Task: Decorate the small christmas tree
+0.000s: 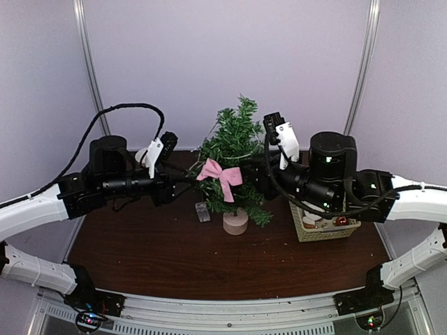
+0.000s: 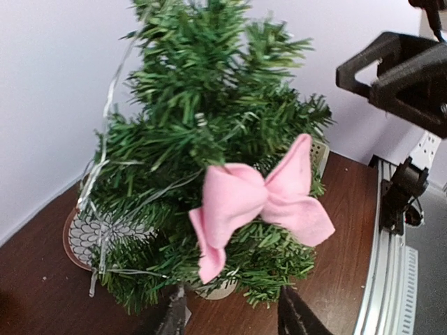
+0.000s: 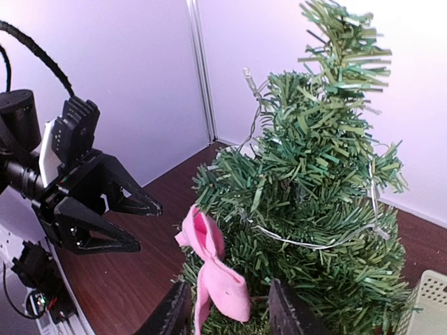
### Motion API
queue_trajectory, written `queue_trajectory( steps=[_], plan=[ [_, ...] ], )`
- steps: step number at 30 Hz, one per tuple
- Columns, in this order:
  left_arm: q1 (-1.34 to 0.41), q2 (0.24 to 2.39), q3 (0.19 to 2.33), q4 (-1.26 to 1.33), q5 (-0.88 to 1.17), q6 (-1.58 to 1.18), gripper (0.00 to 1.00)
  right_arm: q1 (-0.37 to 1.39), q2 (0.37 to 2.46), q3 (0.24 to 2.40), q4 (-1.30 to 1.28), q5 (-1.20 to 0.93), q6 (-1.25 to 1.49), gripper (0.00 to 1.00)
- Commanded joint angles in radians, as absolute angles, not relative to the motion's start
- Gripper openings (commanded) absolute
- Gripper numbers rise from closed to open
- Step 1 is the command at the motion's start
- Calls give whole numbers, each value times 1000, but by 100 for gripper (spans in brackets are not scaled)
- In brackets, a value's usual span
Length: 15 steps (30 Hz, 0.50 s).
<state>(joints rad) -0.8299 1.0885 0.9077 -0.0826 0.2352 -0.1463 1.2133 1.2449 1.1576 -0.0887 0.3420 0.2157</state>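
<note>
The small christmas tree [image 1: 234,150] stands mid-table on its pale base [image 1: 235,222], with a thin silvery light wire [image 3: 314,241] wound through the branches. A pink felt bow [image 1: 220,176] sits on its front branches. My left gripper [image 1: 183,180] is at the tree's left side and open. In the left wrist view its fingertips [image 2: 173,317] straddle empty space below the bow [image 2: 258,202]. My right gripper [image 1: 257,178] reaches in from the right, also open. The bow's lower tail [image 3: 223,286] hangs between its fingers [image 3: 290,314] without being pinched.
A cream basket [image 1: 307,230] with ornaments, one of them red [image 1: 341,220], stands right of the tree. A small clear piece [image 1: 202,213] lies on the brown table left of the base. A round lacy disc [image 2: 80,237] shows behind the tree's low branches.
</note>
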Motion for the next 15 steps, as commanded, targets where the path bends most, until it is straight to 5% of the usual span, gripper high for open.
queue_trajectory(
  steps=[1, 15],
  plan=[
    [-880, 1114, 964, -46, 221, -59, 40, 1220, 1197, 1124, -77, 272, 196, 34],
    [-1001, 1287, 1125, -39, 49, -46, 46, 1216, 1098, 1083, -134, 349, 212, 35]
  ],
)
